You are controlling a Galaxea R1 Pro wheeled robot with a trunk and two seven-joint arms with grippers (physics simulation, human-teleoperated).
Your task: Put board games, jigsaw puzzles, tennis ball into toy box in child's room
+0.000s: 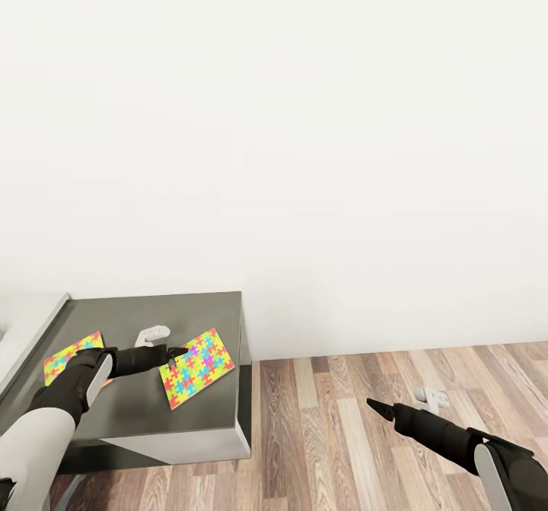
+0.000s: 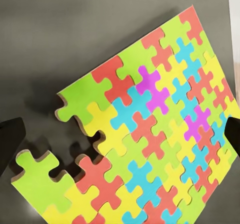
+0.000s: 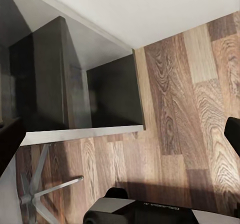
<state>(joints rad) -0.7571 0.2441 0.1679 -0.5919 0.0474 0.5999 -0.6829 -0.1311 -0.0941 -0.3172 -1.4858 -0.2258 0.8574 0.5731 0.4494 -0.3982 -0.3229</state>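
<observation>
Two jigsaw puzzles lie on the dark grey lower end of the table (image 1: pixel 190 313). One puzzle (image 1: pixel 199 366) sits near the table's right edge, and the other (image 1: pixel 67 357) is further left, partly hidden by my left arm. My left gripper (image 1: pixel 176 354) is open at the near puzzle's left edge. In the left wrist view that puzzle (image 2: pixel 150 134) spreads under the left gripper (image 2: pixel 120 134), whose fingers (image 2: pixel 10 139) stand wide apart. My right gripper (image 1: pixel 378 407) hangs open over the wooden floor, right of the table, holding nothing.
A small white part of my left wrist shows behind my left gripper, and a similar one (image 1: pixel 431 398) is on my right wrist. The pale grey table top (image 1: pixel 30 328) begins at far left. A white wall stands behind. Chair legs (image 3: pixel 40 194) stand by the table.
</observation>
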